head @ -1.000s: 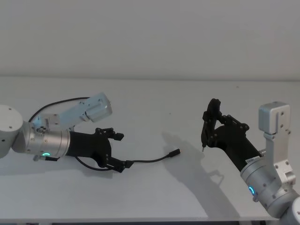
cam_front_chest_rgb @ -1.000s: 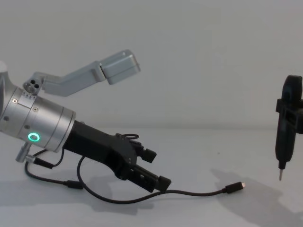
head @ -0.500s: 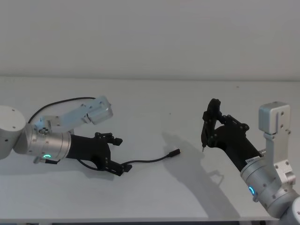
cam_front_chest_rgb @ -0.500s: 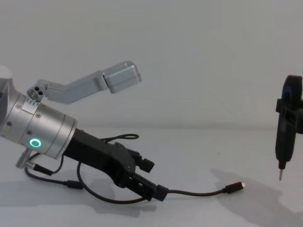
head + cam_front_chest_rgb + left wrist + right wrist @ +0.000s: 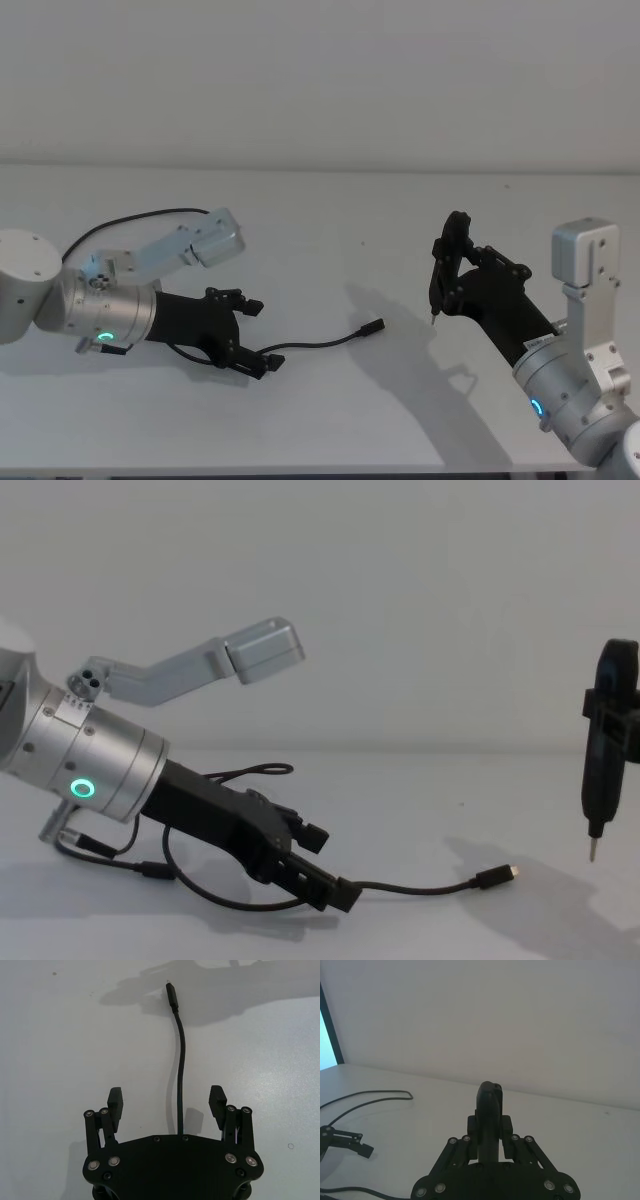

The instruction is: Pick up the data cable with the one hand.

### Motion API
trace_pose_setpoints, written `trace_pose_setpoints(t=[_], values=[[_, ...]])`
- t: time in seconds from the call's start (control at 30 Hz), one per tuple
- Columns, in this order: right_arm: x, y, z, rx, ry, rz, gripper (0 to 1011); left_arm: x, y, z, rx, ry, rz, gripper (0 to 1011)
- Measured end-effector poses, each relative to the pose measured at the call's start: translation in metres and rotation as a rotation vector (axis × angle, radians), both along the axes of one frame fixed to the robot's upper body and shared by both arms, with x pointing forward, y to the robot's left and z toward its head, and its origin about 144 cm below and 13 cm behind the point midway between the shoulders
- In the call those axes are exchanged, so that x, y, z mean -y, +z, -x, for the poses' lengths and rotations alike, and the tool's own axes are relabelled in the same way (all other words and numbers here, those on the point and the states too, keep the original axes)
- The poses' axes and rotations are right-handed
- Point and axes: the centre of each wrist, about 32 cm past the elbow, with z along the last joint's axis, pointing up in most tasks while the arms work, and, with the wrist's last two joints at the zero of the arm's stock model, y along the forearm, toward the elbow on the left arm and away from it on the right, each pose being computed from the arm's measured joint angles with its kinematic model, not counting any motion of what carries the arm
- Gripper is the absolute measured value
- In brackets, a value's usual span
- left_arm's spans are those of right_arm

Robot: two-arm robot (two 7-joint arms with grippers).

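Along the near strip of the white table, bare up to its front edge, the left gripper reaches in low from the left, its silver wrist showing a lit green ring. Its two black fingers are spread wide and grip nothing. The data cable runs straight down the gap between them, apart from both pads in the left wrist view, and slips out of sight under the palm. From the chest view the lower finger sits down at table level right by the cable, though contact cannot be confirmed. The cable lies flat, curving rightward and slightly farther back to its small metal-tipped plug, which rests alone near the table's middle with open surface on every side. Farther right, well apart from the plug, the right gripper is raised above the table, its fingers closed around a dark pointed tool that hangs tip-down clear of the surface. Behind the left arm, a thin black cable loop lies toward the far left; the arm hides where it leads, so whether it joins the data cable cannot be traced. Beyond it the table runs empty-handed to a plain pale wall.
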Motion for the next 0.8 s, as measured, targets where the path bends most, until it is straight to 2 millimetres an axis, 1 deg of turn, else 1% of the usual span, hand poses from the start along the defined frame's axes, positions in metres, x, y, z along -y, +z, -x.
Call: trace_pose_setpoints(t=[0.8], values=[[0.0,0.0,0.0,0.0,0.0,0.0,275,0.0085,-0.0059,-0.0013,-0.029,0.028,-0.005,1001]])
